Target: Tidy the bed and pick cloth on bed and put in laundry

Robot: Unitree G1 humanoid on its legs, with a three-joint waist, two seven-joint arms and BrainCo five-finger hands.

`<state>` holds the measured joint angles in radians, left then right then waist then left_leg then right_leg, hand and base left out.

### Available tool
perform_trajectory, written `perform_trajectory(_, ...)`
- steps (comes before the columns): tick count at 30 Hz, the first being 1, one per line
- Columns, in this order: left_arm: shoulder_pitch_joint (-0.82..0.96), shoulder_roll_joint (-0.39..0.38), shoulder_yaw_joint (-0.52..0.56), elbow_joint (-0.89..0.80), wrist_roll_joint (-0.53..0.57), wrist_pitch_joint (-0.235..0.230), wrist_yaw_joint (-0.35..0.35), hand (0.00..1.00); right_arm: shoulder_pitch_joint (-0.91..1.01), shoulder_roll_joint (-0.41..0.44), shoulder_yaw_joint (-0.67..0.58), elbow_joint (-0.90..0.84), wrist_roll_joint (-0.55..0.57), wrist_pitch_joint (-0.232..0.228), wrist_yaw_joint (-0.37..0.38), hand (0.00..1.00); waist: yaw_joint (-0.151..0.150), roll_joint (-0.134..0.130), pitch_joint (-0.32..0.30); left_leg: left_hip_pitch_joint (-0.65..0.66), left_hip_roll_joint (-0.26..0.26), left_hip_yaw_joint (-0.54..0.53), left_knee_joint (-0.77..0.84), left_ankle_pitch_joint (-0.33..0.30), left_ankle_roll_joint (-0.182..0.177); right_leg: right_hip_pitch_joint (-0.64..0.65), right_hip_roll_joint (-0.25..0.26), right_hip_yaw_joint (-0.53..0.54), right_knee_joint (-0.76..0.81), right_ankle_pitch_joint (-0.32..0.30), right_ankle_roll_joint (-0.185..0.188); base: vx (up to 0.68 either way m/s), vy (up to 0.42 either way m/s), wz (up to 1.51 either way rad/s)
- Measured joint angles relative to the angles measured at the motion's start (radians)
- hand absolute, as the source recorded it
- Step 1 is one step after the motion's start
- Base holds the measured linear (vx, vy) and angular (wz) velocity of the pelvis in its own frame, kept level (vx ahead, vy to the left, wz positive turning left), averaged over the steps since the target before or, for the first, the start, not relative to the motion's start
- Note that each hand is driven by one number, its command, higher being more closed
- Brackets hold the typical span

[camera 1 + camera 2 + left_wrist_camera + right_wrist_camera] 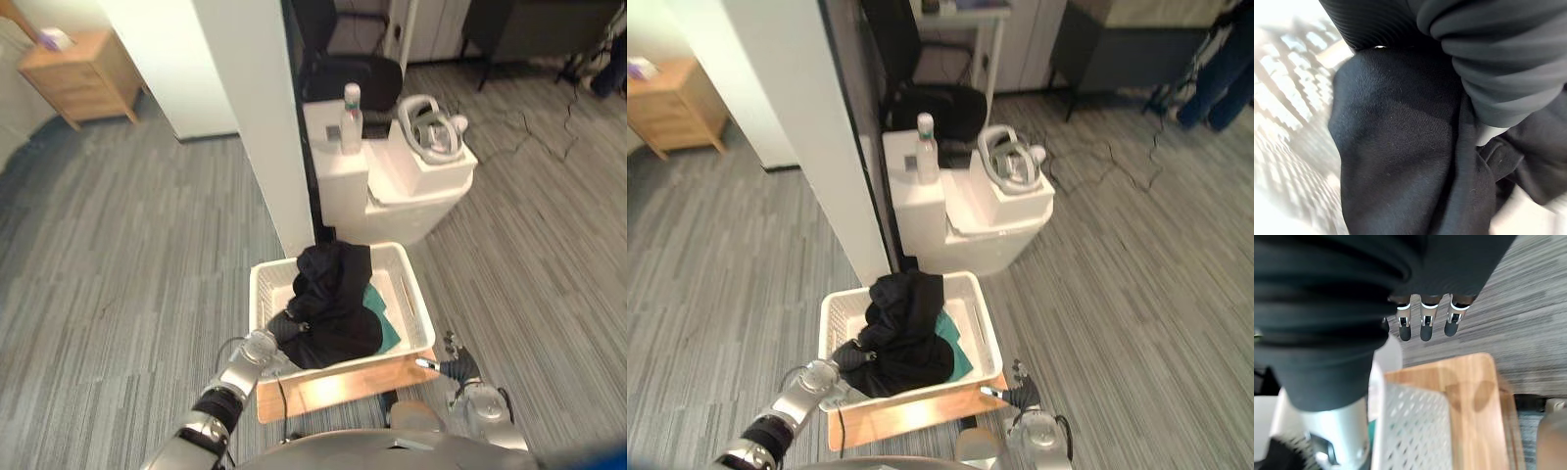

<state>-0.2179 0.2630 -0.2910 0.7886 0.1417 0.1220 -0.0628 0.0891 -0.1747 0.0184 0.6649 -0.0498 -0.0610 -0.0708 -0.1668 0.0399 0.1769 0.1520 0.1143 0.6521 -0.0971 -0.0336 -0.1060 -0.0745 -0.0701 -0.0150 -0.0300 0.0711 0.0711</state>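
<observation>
Here, white basket (415, 299) holding black cloth (333, 304) over green cloth (385, 323), left hand (261, 350) with grip hidden, right hand (1425, 325) slack, empty.

Grey striped carpet floor (118, 274) across the whole room. White pillar (257, 117) at centre, rising out of view. Light wooden cabinet (83, 73) at far left, near a pale wall. Black office chair (348, 64) behind the pillar. Low white unit (392, 191) just beside the pillar's foot. Dark cabinet (529, 24) at far right. Evenly lit.
</observation>
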Motion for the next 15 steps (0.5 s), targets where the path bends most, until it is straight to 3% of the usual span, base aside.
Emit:
perform_trajectory(1,-0.017,0.000,0.000,0.007,0.000,-0.003,0.003,1.00,-0.014,-0.010,0.000,0.000,0.001,0.000,0.000,0.00,-0.005,0.006,0.015,-0.001,-0.001,0.001,0.000,0.000,0.000,-0.003,0.000,0.002,0.004,0.000,0.000,-0.02,-0.015,-0.08)
perform_trajectory(2,-0.044,-0.004,0.000,0.022,-0.002,-0.007,0.007,0.00,-0.037,-0.029,0.000,0.000,0.009,0.000,0.000,0.00,-0.011,0.023,0.038,-0.001,-0.002,0.003,0.000,0.000,0.000,-0.007,0.001,0.004,0.007,0.000,0.000,-0.02,-0.014,-0.12)
perform_trajectory(6,-0.082,-0.025,0.017,0.033,-0.020,-0.007,0.052,0.00,-0.093,-0.043,0.005,-0.003,0.018,-0.001,0.001,0.00,-0.029,0.047,0.085,-0.001,0.001,0.029,0.000,0.001,-0.002,-0.021,0.007,0.030,0.010,0.000,0.000,-0.02,-0.013,-0.17)
perform_trajectory(15,-0.086,-0.026,0.020,0.028,-0.169,-0.031,0.091,0.00,-0.089,-0.046,0.033,-0.019,0.019,-0.006,0.000,0.00,-0.039,0.040,0.110,-0.005,0.009,0.042,0.013,0.003,-0.005,-0.029,0.016,0.035,0.012,0.001,-0.006,-0.06,-0.026,-0.04)
